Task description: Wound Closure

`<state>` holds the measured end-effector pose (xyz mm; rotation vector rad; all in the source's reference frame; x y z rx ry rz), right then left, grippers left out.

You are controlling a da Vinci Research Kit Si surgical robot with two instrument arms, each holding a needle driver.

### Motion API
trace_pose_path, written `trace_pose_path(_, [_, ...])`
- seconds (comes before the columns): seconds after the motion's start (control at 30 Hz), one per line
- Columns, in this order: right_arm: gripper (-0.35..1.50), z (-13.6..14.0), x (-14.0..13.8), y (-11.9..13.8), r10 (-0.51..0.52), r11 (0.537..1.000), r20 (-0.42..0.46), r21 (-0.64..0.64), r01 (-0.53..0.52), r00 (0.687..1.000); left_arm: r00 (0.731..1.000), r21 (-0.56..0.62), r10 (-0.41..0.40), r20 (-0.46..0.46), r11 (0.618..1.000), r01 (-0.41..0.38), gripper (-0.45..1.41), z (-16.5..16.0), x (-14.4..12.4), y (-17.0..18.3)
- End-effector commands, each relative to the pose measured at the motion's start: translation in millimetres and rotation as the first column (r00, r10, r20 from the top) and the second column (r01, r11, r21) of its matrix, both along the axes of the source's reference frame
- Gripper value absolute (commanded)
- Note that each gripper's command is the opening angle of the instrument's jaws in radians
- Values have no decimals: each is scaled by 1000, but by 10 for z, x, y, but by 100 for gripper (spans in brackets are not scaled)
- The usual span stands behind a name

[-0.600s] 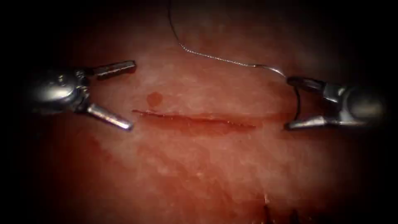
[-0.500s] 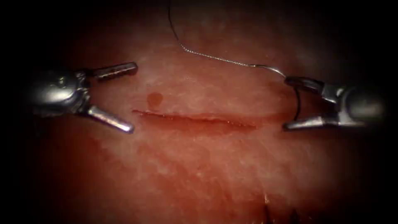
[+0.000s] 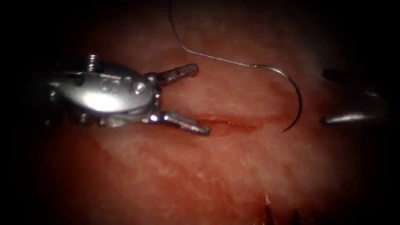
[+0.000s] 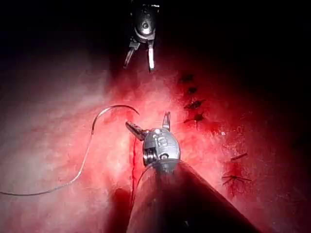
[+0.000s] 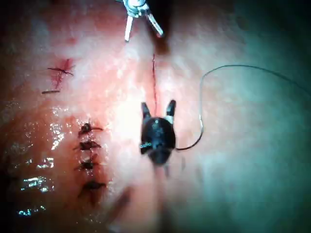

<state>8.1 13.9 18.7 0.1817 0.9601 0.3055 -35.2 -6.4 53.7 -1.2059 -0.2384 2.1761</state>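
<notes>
On tissue [image 3: 216, 166], needle [image 3: 296, 98] tip downward

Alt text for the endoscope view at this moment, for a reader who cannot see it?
A curved needle lies free on the tissue at the right end of the cut, its thread trailing up and left. The left tool, jaws open and empty, sits over the cut's left part; the right tool, open and empty, waits at the right edge.

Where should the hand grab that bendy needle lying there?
Probably the mid-curve of the needle, which lies loose on the tissue at the cut's right end. Its bulge faces right, so the open right hand could come in from that side, clear of tip and thread.
</notes>
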Motion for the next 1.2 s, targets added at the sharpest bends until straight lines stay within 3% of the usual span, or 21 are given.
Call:
trace_pose_path(0.03, [105, 5, -1, -11, -7, 1000, 43, 10, 6, 999, 1000, 8, -6, -13, 1000, 6, 64, 7, -12, -12])
trace_pose_path(0.27, [100, 7, -21, -17, 59, 997, 187, 30, -66, 981, 992, 49, -50, -113, 997, 55, 66, 41, -76, -26])
trace_pose_path(0.37, [97, 10, -32, -25, 99, 991, 265, 61, -119, 959, 984, 53, -93, -150, 993, 102, 66, 73, -103, -27])
trace_pose_path(0.7, [97, 16, -47, -27, 157, 979, 364, 66, -194, 918, 971, 20, -132, -200, 990, 139, 61, 145, -149, -27])
trace_pose_path(1.17, [97, 16, -40, -28, 170, 975, 374, 70, -211, 911, 954, 77, -80, -288, 991, 106, 51, 209, -152, -52])
trace_pose_path(1.2, [97, 17, -39, -28, 168, 975, 375, 73, -209, 912, 955, 89, -71, -289, 991, 100, 34, 212, -153, -55])
